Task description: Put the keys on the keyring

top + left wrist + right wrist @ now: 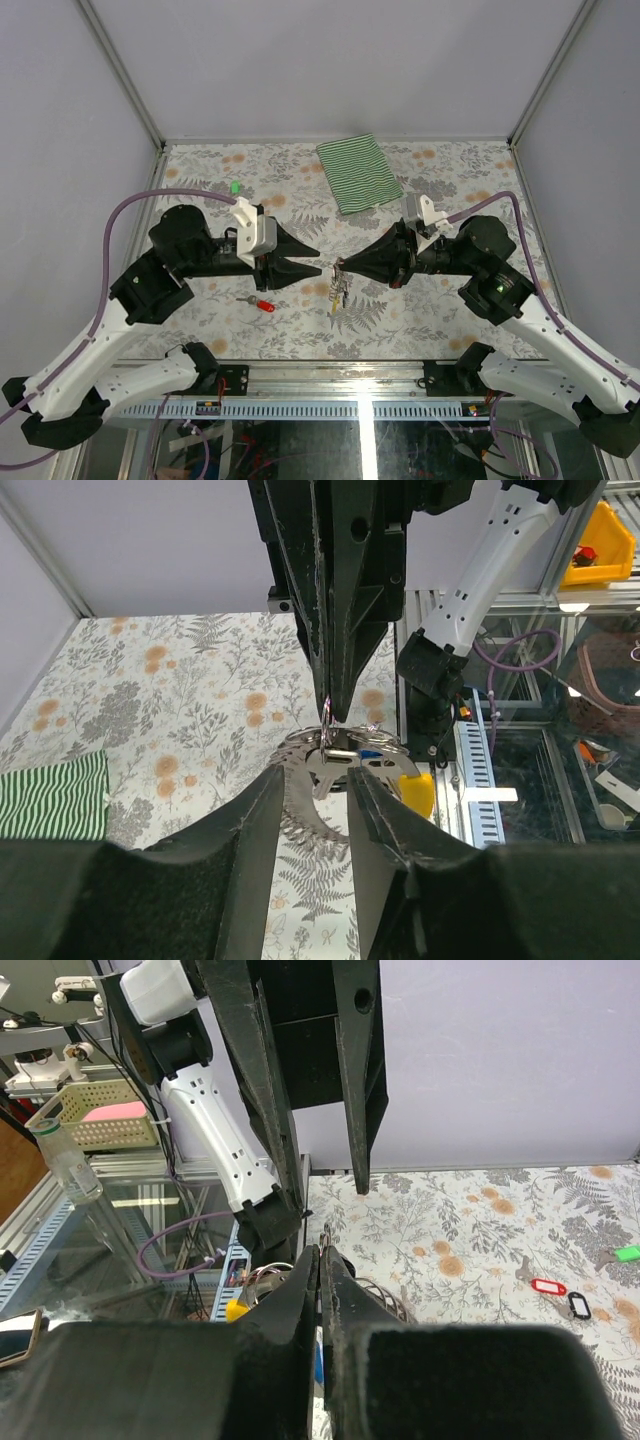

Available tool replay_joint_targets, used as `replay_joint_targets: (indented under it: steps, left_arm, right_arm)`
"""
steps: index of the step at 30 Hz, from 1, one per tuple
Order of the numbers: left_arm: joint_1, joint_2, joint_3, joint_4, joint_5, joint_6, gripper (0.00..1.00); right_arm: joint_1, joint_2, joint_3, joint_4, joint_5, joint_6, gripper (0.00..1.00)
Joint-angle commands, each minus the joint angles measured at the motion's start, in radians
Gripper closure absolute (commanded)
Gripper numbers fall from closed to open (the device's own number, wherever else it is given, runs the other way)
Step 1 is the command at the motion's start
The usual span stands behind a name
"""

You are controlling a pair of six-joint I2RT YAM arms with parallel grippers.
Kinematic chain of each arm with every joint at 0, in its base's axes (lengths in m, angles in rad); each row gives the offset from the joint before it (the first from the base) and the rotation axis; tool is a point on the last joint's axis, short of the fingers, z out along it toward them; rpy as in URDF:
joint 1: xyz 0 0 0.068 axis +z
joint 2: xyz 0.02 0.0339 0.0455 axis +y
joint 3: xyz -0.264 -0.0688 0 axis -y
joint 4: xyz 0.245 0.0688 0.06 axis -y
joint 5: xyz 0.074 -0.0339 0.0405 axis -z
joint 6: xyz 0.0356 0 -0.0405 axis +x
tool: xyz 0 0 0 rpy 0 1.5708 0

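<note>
Now | step: threading | right claw clamped, seemingly on the keyring, keys dangling | left claw parted, empty | next: left claw grips keyring, fine pinch

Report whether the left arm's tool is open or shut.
Open: the left arm's black two-finger tool has a clear gap between its fingers, and the silvery metal keys show through that gap.
</note>
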Motion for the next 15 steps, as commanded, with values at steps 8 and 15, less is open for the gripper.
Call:
replay_joint_targets:
  steps: [8, 15]
  left_arm:
    - [-0.006, 0.032, -0.010, 0.135, 0.062, -0.032, 0.69]
    - [-0.007, 0.051, -0.005, 0.134, 0.114, -0.042, 0.72]
  right_arm:
    - [0.005, -0.019, 0.019, 0.099, -0.034, 0.023, 1.00]
    - [0.005, -0.017, 0.021, 0.101, -0.041, 0.028, 1.00]
